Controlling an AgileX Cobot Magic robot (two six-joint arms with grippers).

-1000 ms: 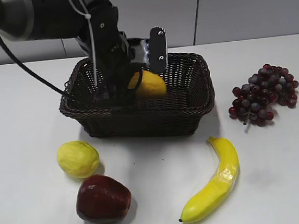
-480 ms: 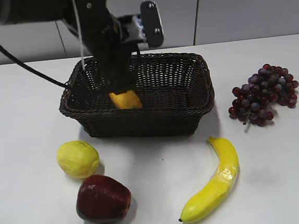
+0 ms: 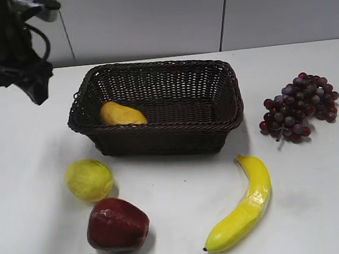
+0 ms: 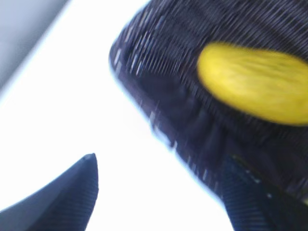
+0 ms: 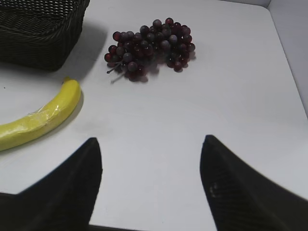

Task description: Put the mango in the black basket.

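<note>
The orange-yellow mango (image 3: 122, 114) lies inside the black basket (image 3: 211, 126) at its left end; the blurred left wrist view also shows the mango (image 4: 255, 84) in the basket (image 4: 159, 91). My left gripper (image 3: 38, 94) is open and empty, raised above the table to the left of the basket; in its own view the jaws (image 4: 159, 161) hang wide apart over white table. My right gripper (image 5: 151, 144) is open and empty over bare table, out of the exterior view.
A pale-yellow lemon (image 3: 89, 180) and a dark red apple (image 3: 117, 225) lie in front of the basket at the left. A banana (image 3: 242, 211) lies front right, grapes (image 3: 299, 107) at the right; both show in the right wrist view (image 5: 41, 120) (image 5: 151, 45).
My left gripper let go of the mango inside the basket, rose out, and swung away to the upper left. The mango now lies loose at the basket's left end.
</note>
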